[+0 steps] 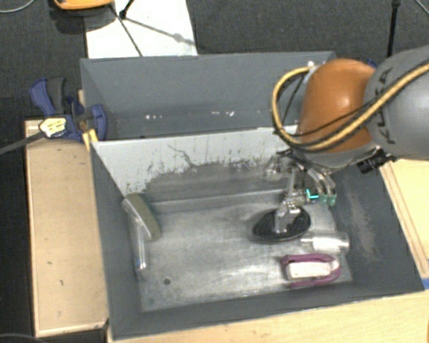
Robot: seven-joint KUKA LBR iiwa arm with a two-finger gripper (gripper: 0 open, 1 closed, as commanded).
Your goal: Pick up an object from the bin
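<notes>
The black oval disc lies flat on the floor of the bin, right of the middle. Nearest the front wall, a purple-and-white packet-like thing sits just in front of the disc. A small white piece lies between the two, off to the right and close to the disc's rim. This front-right side is the crowded one, and a sideways drag there would likely knock both.

The disc looks thin, stiff, light and rather smooth. Lying so low, it probably offers little to take hold of except its rim or any raised part in the middle, and it may slide rather than lift. The gripper is down at the disc's far right part, seemingly touching it. Whether it is open or closed, or has hold of anything, I cannot tell.

To the left the floor is bare as far as a long brush-like thing by the left wall, well apart. Beyond the disc the back wall slopes up, with bare floor between, so straight up looks the freest way out.
</notes>
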